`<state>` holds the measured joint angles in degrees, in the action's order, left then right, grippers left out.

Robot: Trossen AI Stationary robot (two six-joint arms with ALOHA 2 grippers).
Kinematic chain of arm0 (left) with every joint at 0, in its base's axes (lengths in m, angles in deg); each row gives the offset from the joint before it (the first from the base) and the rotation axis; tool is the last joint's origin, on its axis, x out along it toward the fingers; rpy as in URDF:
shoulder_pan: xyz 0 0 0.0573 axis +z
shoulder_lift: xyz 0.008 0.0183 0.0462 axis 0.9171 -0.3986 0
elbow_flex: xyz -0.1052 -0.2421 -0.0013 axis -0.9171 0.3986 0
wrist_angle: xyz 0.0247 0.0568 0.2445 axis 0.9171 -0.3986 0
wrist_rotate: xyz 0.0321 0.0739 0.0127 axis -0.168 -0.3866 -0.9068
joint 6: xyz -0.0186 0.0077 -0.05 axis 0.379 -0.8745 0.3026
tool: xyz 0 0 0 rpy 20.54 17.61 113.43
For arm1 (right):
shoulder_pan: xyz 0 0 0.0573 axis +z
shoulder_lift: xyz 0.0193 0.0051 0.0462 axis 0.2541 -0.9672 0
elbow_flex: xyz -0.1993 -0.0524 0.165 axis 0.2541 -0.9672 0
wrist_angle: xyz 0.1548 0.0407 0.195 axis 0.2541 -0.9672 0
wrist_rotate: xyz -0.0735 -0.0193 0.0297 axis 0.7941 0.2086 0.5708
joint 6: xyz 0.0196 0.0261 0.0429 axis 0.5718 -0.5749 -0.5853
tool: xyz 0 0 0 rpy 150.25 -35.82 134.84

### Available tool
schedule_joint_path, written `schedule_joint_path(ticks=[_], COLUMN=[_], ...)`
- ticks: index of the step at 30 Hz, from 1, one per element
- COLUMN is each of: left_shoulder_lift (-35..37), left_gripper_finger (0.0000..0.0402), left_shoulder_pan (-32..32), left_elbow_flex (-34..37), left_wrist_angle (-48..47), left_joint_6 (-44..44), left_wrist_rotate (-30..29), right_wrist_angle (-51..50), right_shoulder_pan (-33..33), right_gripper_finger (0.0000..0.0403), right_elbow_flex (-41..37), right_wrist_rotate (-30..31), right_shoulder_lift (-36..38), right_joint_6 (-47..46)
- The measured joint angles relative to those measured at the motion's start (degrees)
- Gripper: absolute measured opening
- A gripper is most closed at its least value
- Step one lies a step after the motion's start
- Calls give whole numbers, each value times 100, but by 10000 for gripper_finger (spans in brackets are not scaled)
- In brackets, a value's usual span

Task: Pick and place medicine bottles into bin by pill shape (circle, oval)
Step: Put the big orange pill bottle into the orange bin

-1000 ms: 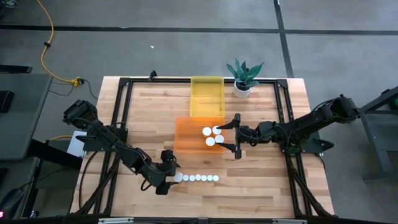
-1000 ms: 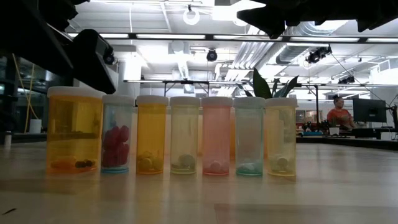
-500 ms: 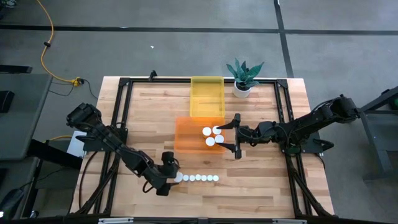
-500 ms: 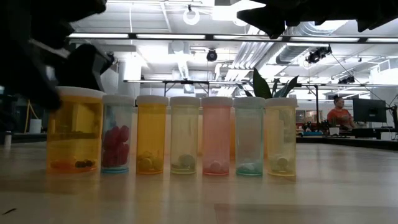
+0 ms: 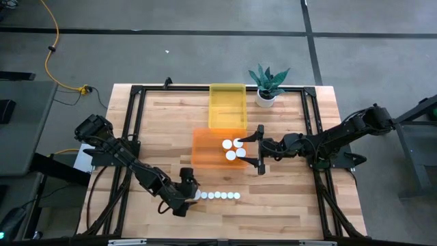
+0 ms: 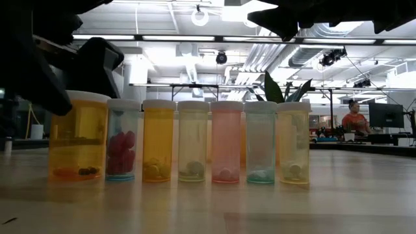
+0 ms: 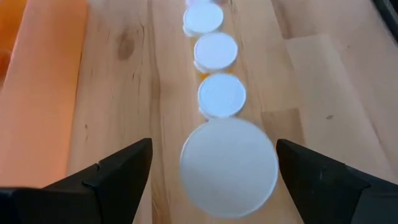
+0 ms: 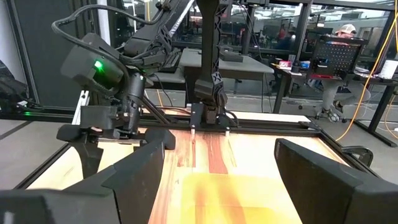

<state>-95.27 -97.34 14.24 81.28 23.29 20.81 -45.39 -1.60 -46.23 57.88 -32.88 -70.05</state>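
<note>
I have the left gripper [image 7: 211, 180] spread wide over the end bottle [image 7: 228, 167] of the row of medicine bottles [image 5: 217, 195] near the bench [image 5: 287, 198] front edge, fingers straddling its white cap so a squeeze should catch it squarely. That bottle is the wide orange one (its pills lie flat at the bottom in the low view). My right gripper [image 5: 259, 149] hangs spread beside the orange bin [image 5: 205, 147], which already holds four bottles; the yellow bin [image 5: 227, 106] sits behind it.
</note>
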Motion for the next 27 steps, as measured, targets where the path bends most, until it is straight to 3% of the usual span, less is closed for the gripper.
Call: schedule_joint_path(ticks=[10,27], left_shoulder_lift=[0,2], left_gripper_finger=[320,217], left_shoulder_pan=[-2,-1], left_elbow_flex=[0,0], left_wrist_angle=[-60,-57], left_joint_6=[33,62], left_wrist_rotate=[209,214], right_wrist_angle=[-32,-32], right_shoulder_pan=[0,0], right_gripper_finger=[298,298], right_elbow_flex=[0,0], right_wrist_rotate=[0,-1], right_shoulder_lift=[0,0], right_joint_6=[0,-2])
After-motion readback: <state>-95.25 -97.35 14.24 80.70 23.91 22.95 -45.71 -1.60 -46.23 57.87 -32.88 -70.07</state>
